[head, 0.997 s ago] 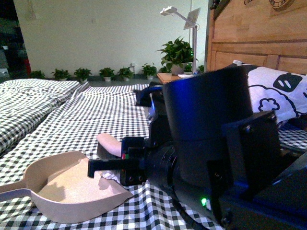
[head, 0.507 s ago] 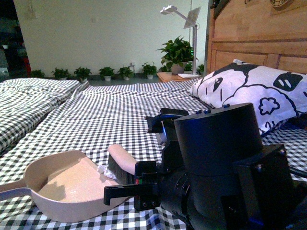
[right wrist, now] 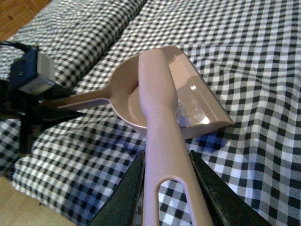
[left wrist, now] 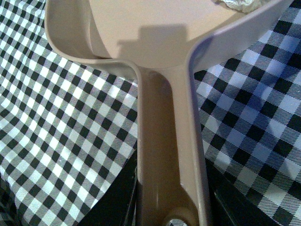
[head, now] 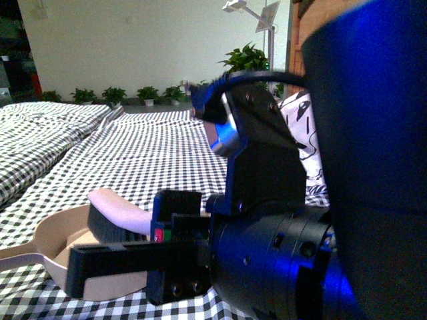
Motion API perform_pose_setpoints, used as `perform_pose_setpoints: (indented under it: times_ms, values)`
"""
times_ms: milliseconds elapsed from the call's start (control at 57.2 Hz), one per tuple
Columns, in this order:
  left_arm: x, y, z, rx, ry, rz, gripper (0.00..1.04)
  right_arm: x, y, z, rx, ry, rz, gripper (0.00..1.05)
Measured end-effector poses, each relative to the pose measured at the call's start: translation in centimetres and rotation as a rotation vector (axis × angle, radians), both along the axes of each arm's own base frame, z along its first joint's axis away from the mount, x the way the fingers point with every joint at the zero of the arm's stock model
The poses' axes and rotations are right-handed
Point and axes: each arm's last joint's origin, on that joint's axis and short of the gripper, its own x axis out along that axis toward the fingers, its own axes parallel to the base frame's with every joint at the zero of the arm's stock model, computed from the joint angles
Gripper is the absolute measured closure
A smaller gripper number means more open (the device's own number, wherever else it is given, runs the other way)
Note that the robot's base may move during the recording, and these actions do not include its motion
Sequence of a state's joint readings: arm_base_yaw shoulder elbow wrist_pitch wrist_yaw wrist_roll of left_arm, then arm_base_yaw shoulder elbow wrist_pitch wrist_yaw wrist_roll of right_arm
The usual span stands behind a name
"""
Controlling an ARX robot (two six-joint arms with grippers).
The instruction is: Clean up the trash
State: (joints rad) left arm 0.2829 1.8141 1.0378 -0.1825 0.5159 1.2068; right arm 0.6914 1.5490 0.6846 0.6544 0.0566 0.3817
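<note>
Right arm has swung up and closer to the front camera since a second ago, now filling most of that view; the brush head has moved from the dustpan's mouth to over its tray.

Nearest: right gripper (right wrist: pixel 164 188) is clamping the pink brush (right wrist: pixel 157 108) by its handle, fingers (right wrist: pixel 122 197) pressing on both sides in the right wrist view. Brush head is reaching out ahead of that gripper, lying across the dustpan (right wrist: pixel 197 94). Crumpled white trash (right wrist: pixel 188 115) is sitting inside the tray, just beside the brush shaft, near the flat lip.

Left gripper (left wrist: pixel 171 202) is gripping the dustpan handle (left wrist: pixel 167 150), dark fingers on either side of it. The tray is extending away from that gripper, with a bit of the paper wad (left wrist: pixel 240 4) showing at its far edge. Dustpan is resting on the checkered bedcover (left wrist: pixel 56 132), acting as the table here.

Step in hand, as I judge it: sweeping is finishing, trash is already in the pan. Next move is probably calling for lifting the brush clear, then tipping the dustpan's lip upward while raising it so the wad isn't sliding out. No bin is showing anywhere in view.

Farther off: pillow (head: pixel 305 143), potted plants (head: pixel 113 95) along the wall.
</note>
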Motion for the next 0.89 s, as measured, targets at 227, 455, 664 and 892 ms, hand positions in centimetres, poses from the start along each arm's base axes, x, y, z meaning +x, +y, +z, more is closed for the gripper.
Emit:
perform_pose_setpoints:
  times_ms: [227,455,664,892]
  values:
    - [0.0,0.0,0.0,0.000,0.000,0.000,0.77,-0.2,-0.8,1.2,0.021,-0.031,-0.019,0.82]
    - [0.0,0.0,0.0,0.000,0.000,0.000,0.77,1.3,-1.8,0.4,-0.002,-0.036,-0.100,0.82]
    - [0.0,0.0,0.0,0.000,0.000,0.000,0.77,4.1,-1.3,-2.1,-0.070,-0.022,-0.150,0.82]
    - [0.0,0.0,0.0,0.000,0.000,0.000,0.77,5.8,-0.1,-5.0,-0.132,0.041,-0.143,0.82]
